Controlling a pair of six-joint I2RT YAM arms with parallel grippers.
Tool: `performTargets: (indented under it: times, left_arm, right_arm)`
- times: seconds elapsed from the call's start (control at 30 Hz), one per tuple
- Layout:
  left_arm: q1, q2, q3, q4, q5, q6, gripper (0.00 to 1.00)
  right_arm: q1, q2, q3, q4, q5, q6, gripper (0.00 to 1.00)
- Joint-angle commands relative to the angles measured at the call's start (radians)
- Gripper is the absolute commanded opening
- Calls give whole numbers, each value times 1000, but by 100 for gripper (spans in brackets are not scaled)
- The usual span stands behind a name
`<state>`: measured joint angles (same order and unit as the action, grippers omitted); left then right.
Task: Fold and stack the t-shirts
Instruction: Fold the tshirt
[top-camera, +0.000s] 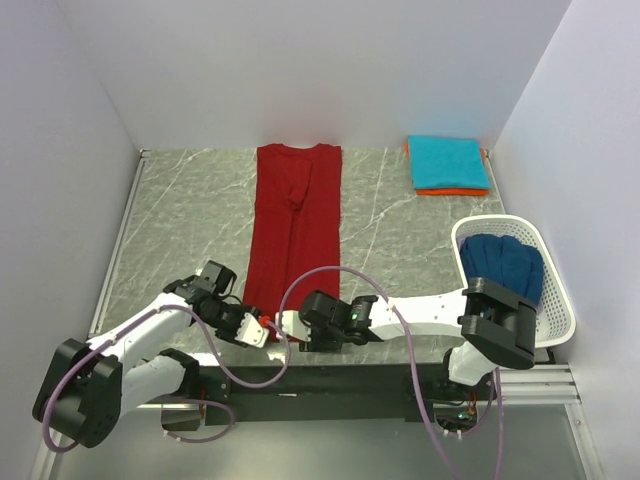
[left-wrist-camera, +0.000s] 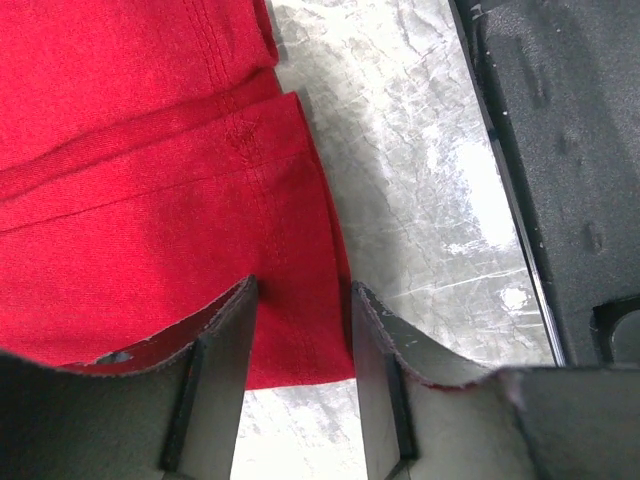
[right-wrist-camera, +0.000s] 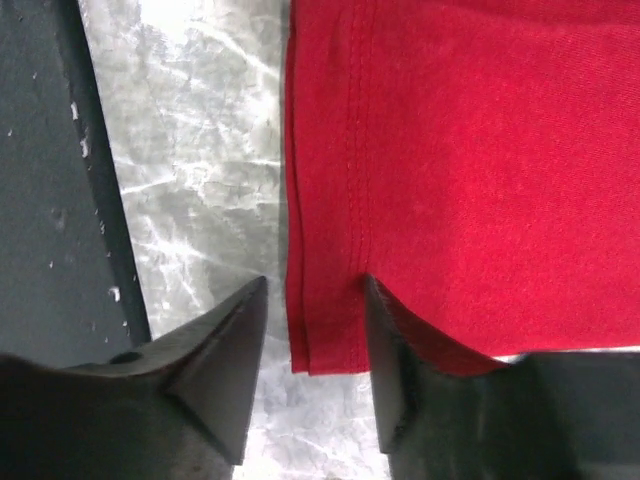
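Grey marbled table (top-camera: 200, 220) as work surface, black rail (top-camera: 330, 378) along the near edge. Down the middle, dark red t-shirt (top-camera: 295, 230), narrowed to a long strip with the sides folded in, collar at the far end, hem at the near edge by the arm bases. At the right edge, white mesh basket (top-camera: 563, 300) holding a bunched, unfolded navy blue t-shirt (top-camera: 505, 262). In the far right corner, well apart from the strip, teal t-shirt (top-camera: 448, 162) folded square on top of a folded orange t-shirt (top-camera: 440, 191), only an orange sliver showing beneath. Both arms bent low over the near hem. Left gripper (left-wrist-camera: 303, 290) astride the left hem corner, jaws parted, one finger over cloth, the other right at the cloth's edge, cloth lying flat and unpinched between. Right gripper (right-wrist-camera: 315, 283) likewise parted near the right hem corner, astride the stitched hem edge, one finger over bare table, the other over cloth. Nothing lifted, nothing gripped. Step judged: crosswise fold of the red strip, at the grasp stage; two shirts stacked, one in hand, one waiting in the basket. Next move probably calls for closing both sets of jaws on the corners together, catching every layer, lifting low, carrying hem toward collar evenly, then letting go. Risk: pinching the top layer only, or one corner slipping and skewing the fold.
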<state>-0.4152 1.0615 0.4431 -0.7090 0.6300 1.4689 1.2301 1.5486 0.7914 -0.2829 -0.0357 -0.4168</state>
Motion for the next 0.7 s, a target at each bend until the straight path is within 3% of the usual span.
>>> performTargets:
  times: [0.0,0.1,0.13,0.23,0.3,0.53,0.67]
  left_arm:
    - [-8,20,13,3,-72,-31,46]
    - [-11,18,13,9,-82,-54,35]
    - [-11,15,11,8,-81,-55,25]
    - [-13,-15,17,-7,-47,-50,8]
    - [-20,-41,34,-27,-14,-93,2]
    - [-43,-92,98,-138,37,-128,0]
    - [-30,-95,127,-110,77,-245,0]
  right_arm:
    - [3,56,-40,-12,79,15,43]
    - [5,54,-61,-15,91,23,29]
    - [5,48,-67,-12,98,24,25]
    - [5,33,-66,-24,111,35,11]
    - [3,22,-40,-42,106,61,1]
    - [3,-105,-32,-78,68,75,0]
    - [-20,-163,-43,-79,73,52,0]
